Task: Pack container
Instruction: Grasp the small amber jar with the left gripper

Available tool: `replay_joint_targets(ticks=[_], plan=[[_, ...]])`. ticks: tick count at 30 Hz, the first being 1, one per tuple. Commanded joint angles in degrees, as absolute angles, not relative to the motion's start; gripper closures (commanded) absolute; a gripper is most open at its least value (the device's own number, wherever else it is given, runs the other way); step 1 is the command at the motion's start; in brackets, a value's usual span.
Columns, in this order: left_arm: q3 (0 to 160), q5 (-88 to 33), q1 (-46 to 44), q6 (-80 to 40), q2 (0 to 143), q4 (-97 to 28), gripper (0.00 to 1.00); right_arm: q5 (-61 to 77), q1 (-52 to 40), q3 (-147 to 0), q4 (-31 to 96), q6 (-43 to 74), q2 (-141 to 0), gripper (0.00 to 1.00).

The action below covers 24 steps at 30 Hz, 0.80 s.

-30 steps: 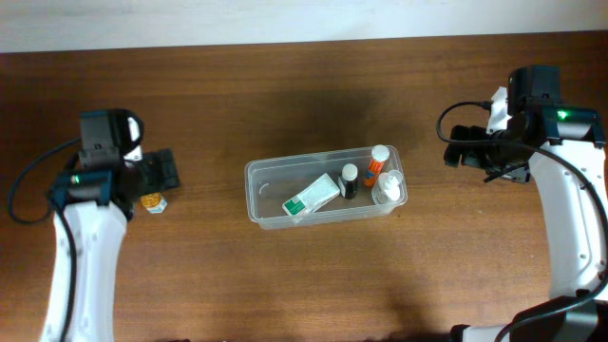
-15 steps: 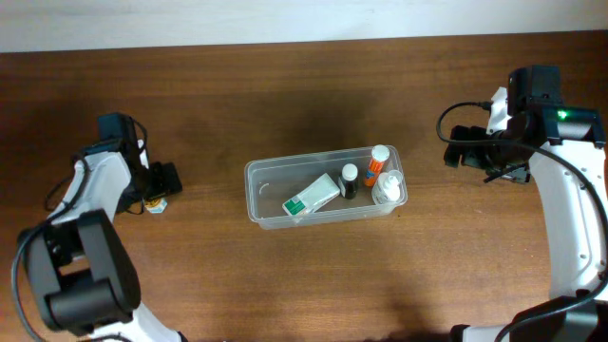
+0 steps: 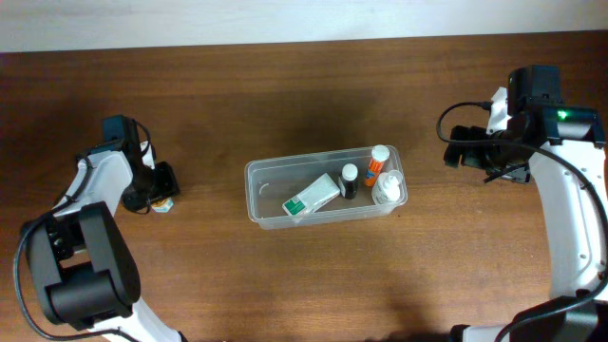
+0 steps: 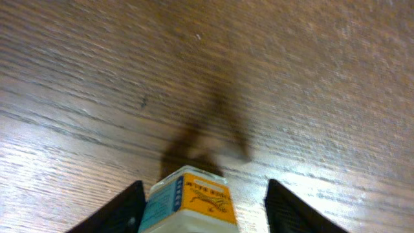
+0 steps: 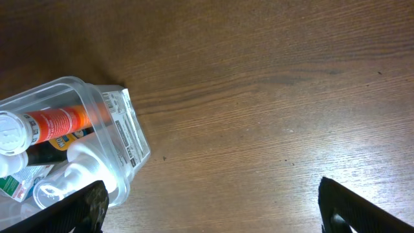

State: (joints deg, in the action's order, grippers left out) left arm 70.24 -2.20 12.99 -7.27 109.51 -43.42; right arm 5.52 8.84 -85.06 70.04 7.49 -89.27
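The container (image 3: 253,172), a clear shallow tub, sits mid-table holding a green-and-white box (image 3: 311,198), a dark bottle (image 3: 350,180), an orange bottle (image 3: 377,164) and a white bottle (image 3: 387,190). Far to its left a small jar (image 3: 163,203) with an orange and blue label stands on the wood. My left gripper (image 3: 160,190) is down around that jar (image 4: 194,200). In the left wrist view the left gripper (image 4: 204,210) has its left finger against the jar and a gap at the right finger. My right gripper (image 3: 458,148) hovers right of the container (image 5: 126,133); the right gripper (image 5: 207,210) is wide open and empty.
Brown wooden table (image 3: 285,275) with a pale wall strip along the far edge. The right arm's white link (image 3: 570,228) runs down the right side, and the left arm's base (image 3: 81,275) fills the lower left.
The left arm has swung down over the small jar and its jaws have narrowed around it. The right arm and the container's contents have not moved.
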Motion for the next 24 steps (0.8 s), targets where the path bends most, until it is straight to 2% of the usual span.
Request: replay_joint_targets(ticks=[1,13,24], plan=[[70.11,-4.78,13.17,-7.27,110.59,-44.64,0.46,5.82,8.64,-84.75,70.04,7.29,-89.47,0.04],[70.17,-4.75,13.17,-7.27,110.56,-46.11,0.63,5.80,8.64,-84.75,70.17,7.29,-89.47,0.04],[70.24,-4.75,13.13,-7.27,106.37,-47.09,0.70,5.80,8.64,-84.75,70.28,7.29,-89.47,0.04]])
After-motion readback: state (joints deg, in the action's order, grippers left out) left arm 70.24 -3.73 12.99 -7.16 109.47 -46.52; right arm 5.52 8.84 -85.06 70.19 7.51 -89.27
